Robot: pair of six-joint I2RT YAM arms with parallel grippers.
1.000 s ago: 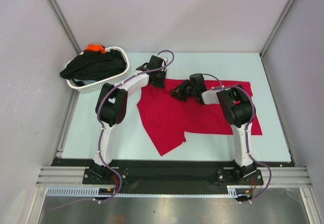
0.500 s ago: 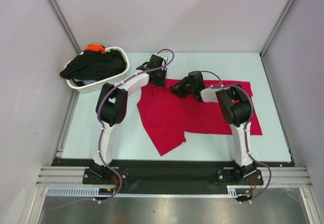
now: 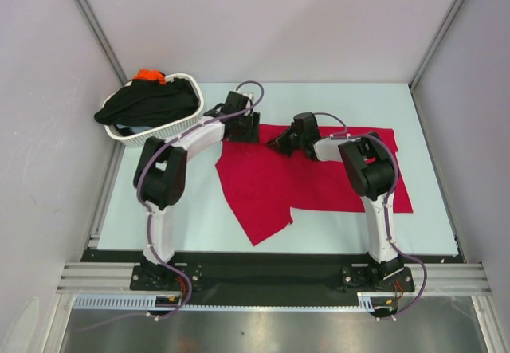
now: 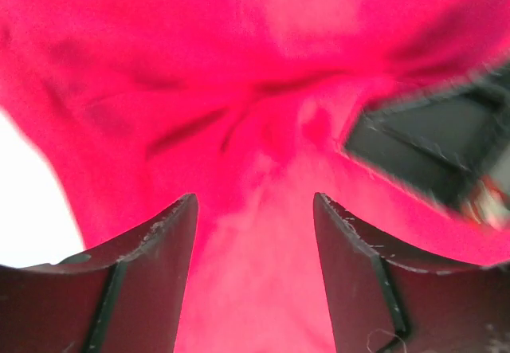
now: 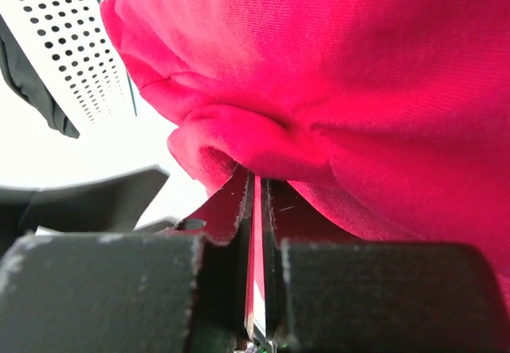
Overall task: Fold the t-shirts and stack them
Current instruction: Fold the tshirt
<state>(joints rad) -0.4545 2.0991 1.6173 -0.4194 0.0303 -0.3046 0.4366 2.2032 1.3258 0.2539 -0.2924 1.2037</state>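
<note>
My left hand [image 3: 244,127] stands wide open just left of centre in the overhead view, low over the upper left corner of the red t-shirt [image 3: 319,182]. From its own camera I see the two dark fingers [image 4: 151,265] spread apart at the bottom of the frame. Nothing is between them, and the red t-shirt [image 4: 239,66] lies rumpled below and beyond them.

Starting at the upper left of the overhead view, the white basket [image 3: 151,135] sits at the worktop's far left corner. A black shirt [image 3: 147,102] is heaped in it and hangs over the rim, and a bit of orange cloth [image 3: 148,75] shows at its back edge. Just to the right of the basket comes the left hand, near it but apart.

Next to the right is my right hand [image 3: 276,144], at the shirt's top edge near the middle of the frame and close beside the left hand. It shows as a blurred dark shape [image 4: 430,146] at the right of the left wrist view. In the right wrist view the hand [image 5: 256,182] is closed tight, with a bunched fold of the red t-shirt [image 5: 382,66] pinched between the pads. The perforated wall of the basket [image 5: 64,42] fills the upper left of that frame.

The rest of the red shirt is spread on the pale worktop [image 3: 335,98] through the centre and right of the overhead view. One flap reaches toward the lower middle, and its right edge lies just past the right arm.
</note>
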